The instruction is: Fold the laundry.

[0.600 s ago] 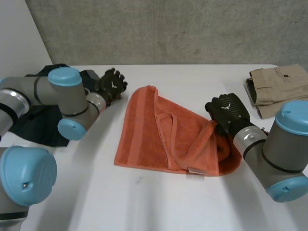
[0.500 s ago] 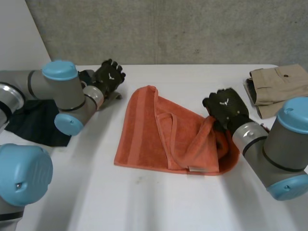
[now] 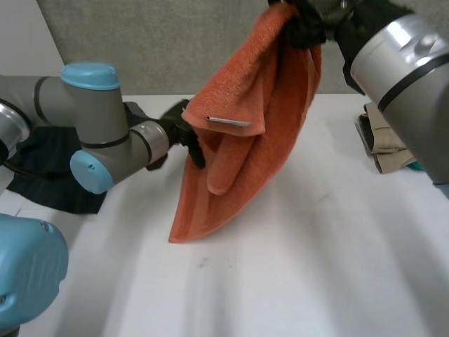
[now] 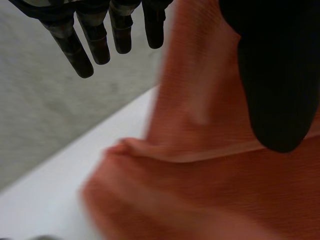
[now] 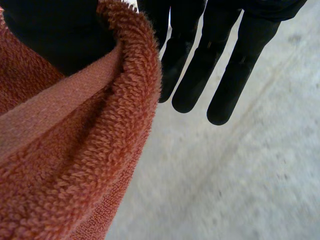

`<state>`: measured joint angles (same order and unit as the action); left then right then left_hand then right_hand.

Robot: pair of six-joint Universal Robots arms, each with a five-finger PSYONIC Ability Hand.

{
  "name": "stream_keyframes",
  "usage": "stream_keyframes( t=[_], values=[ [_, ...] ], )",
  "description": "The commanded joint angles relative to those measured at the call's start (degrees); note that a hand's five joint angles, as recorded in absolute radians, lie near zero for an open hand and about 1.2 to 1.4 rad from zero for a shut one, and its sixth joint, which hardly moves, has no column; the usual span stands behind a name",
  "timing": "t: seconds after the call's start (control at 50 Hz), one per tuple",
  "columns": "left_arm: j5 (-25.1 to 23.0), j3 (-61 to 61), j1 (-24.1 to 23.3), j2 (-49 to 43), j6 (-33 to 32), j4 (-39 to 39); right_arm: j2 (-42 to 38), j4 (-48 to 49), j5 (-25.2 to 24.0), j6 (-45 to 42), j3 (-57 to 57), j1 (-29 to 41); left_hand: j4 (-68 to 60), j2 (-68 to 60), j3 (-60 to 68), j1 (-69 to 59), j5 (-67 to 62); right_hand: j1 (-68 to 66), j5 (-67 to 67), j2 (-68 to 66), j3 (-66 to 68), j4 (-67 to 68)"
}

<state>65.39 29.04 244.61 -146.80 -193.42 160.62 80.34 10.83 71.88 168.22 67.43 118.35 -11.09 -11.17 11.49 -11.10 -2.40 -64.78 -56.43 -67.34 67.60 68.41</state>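
Observation:
An orange towel [image 3: 238,140] hangs from my right hand [image 3: 309,24], which is raised high above the table's far side and shut on the towel's top edge. Its lowest corner still touches the white table [image 3: 316,267]. In the right wrist view the towel's [image 5: 65,175] thick hem is pinched under the thumb, while the other fingers [image 5: 235,60] stick out straight. My left hand [image 3: 181,128] is at the hanging towel's left edge, about mid-height, and open. In the left wrist view its fingers [image 4: 100,35] are straight and the towel [image 4: 200,190] lies beyond its palm.
A dark garment [image 3: 42,175] lies crumpled at the table's left edge, under my left arm. Folded beige trousers [image 3: 393,140] sit at the right edge behind my right arm. A grey wall runs behind the table.
My right hand has swung up from the table, lifting the towel until it hangs. My left hand has moved right, from beside the dark garment to the towel's left edge.

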Motion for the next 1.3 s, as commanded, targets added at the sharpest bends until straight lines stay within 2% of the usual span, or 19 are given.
stream_keyframes(
  t=[0.02, 0.06, 0.08, 0.1, 0.2, 0.3, 0.38, 0.52, 0.66, 0.68, 0.72, 0.74, 0.76, 0.82, 0.84, 0.88, 0.96, 1.06, 1.3],
  values=[
    [-6.8, 1.4, -3.4, 0.3, 9.6, -5.1, 0.4, 0.6, -1.0, 4.0, -1.7, 0.6, -5.9, -5.9, 5.5, -5.9, -4.6, -15.2, -13.6, -12.7, 12.4, 11.6],
    [-8.2, 1.6, -4.0, 0.6, 11.3, -6.4, 0.2, 0.9, -1.0, 4.1, -1.8, 0.2, -27.1, -27.0, 26.7, -27.1, -25.8, -15.2, -13.6, -12.7, 12.4, 11.6],
    [-8.9, 1.6, -4.2, 1.0, 12.7, -7.2, 0.0, 1.2, -0.6, 4.4, -1.7, -0.6, -59.0, -58.9, 58.6, -59.0, -57.7, -15.2, -13.6, -12.7, 12.4, 11.6],
    [-8.8, 1.5, -4.2, 1.2, 13.3, -7.5, -0.3, 1.2, -0.4, 4.5, -1.6, -1.1, -68.8, -68.7, 68.4, -68.8, -67.5, -15.2, -13.6, -12.7, 12.4, 11.6],
    [-4.4, -0.8, -1.8, 2.9, 15.2, -7.7, -2.4, 1.3, 1.4, 4.5, -0.3, -4.7, -68.9, -68.8, 68.5, -68.9, -67.6, -15.2, -13.6, -12.7, 12.4, 11.6],
    [8.1, -2.8, 1.3, 8.3, 14.7, -7.0, -5.1, 1.4, 2.5, 3.5, 1.2, -7.1, -68.9, -68.8, 68.5, -68.9, -67.6, -15.2, -13.6, -12.7, 12.4, 11.6],
    [13.6, -1.8, 1.6, 13.8, 11.4, -4.6, -8.1, 0.5, 3.7, 2.9, 2.1, -8.7, -68.9, -68.8, 68.5, -68.9, -67.6, -15.2, -13.6, -12.7, 12.4, 11.6],
    [14.2, 9.6, -2.2, 20.0, 0.7, -0.8, -14.8, -4.2, 4.8, 3.3, 5.6, -10.5, -68.9, -68.8, 68.5, -68.9, -67.6, -15.2, -13.6, -12.7, 12.4, 11.6],
    [18.7, 21.1, -6.1, 17.1, -9.2, 5.3, -22.6, -8.5, 4.8, 3.3, 5.3, -11.0, -68.9, -68.8, 68.5, -68.9, -67.6, -15.2, -13.6, -12.7, 12.4, 11.6],
    [20.9, 22.8, -6.6, 14.7, -10.8, 7.2, -24.2, -9.0, 4.7, 3.0, 4.8, -10.9, -68.9, -68.8, 68.5, -68.9, -67.6, -2.5, -0.9, 0.0, -0.3, -1.1],
    [23.4, 23.4, -7.0, 12.3, -11.9, 8.6, -25.8, -9.5, 4.8, 2.6, 4.2, -10.7, -68.9, -68.8, 68.5, -68.9, -67.6, 8.0, 9.6, 10.5, -10.8, -11.6],
    [24.7, 23.3, -7.1, 11.1, -12.2, 8.8, -26.5, -9.5, 5.0, 2.3, 3.8, -10.6, -65.9, -65.9, 65.5, -65.9, -64.6, 13.8, 15.5, 16.4, -16.7, -17.5],
    [26.7, 23.0, -7.4, 9.6, -12.6, 8.8, -27.6, -9.9, 5.6, 1.5, 2.8, -10.4, -53.9, -53.8, 53.5, -53.9, -52.6, 25.9, 27.5, 28.5, -28.7, -29.5],
    [28.2, 21.9, -7.9, 8.6, -12.2, 7.8, -29.0, -10.1, 7.4, -0.2, 0.8, -10.3, -25.6, -25.6, 25.2, -25.6, -24.3, 39.8, 41.4, 42.3, -42.6, -43.4],
    [27.7, 21.6, -8.5, 8.7, -12.0, 6.4, -29.3, -11.0, 9.1, -1.6, -0.4, -10.2, -9.9, -9.8, 9.5, -9.9, -8.6, 47.8, 49.5, 50.4, -50.6, -51.4],
    [26.7, 21.3, -9.1, 9.8, -11.8, 4.7, -29.2, -12.6, 11.0, -3.2, -1.7, -10.2, -1.2, -1.1, 0.8, -1.2, 0.1, 54.8, 56.4, 57.3, -57.6, -58.4],
    [25.1, 21.7, -9.3, 14.2, -11.2, 1.8, -27.5, -17.9, 15.9, -6.7, -4.1, -10.2, 1.1, 1.2, -1.5, 1.1, 2.4, 54.8, 56.4, 57.3, -57.6, -58.4],
    [24.9, 24.1, -4.9, 21.9, -10.0, 1.7, -21.6, -24.9, 19.9, -11.2, -5.6, -10.8, 1.1, 1.2, -1.5, 1.1, 2.4, 54.8, 56.4, 57.3, -57.6, -58.4],
    [20.0, 31.5, 6.4, 30.0, -9.3, -4.3, -10.8, -41.8, 20.7, -17.7, -2.3, -7.6, 1.1, 1.2, -1.5, 1.1, 2.4, 54.8, 56.4, 57.3, -57.6, -58.4]
  ],
)
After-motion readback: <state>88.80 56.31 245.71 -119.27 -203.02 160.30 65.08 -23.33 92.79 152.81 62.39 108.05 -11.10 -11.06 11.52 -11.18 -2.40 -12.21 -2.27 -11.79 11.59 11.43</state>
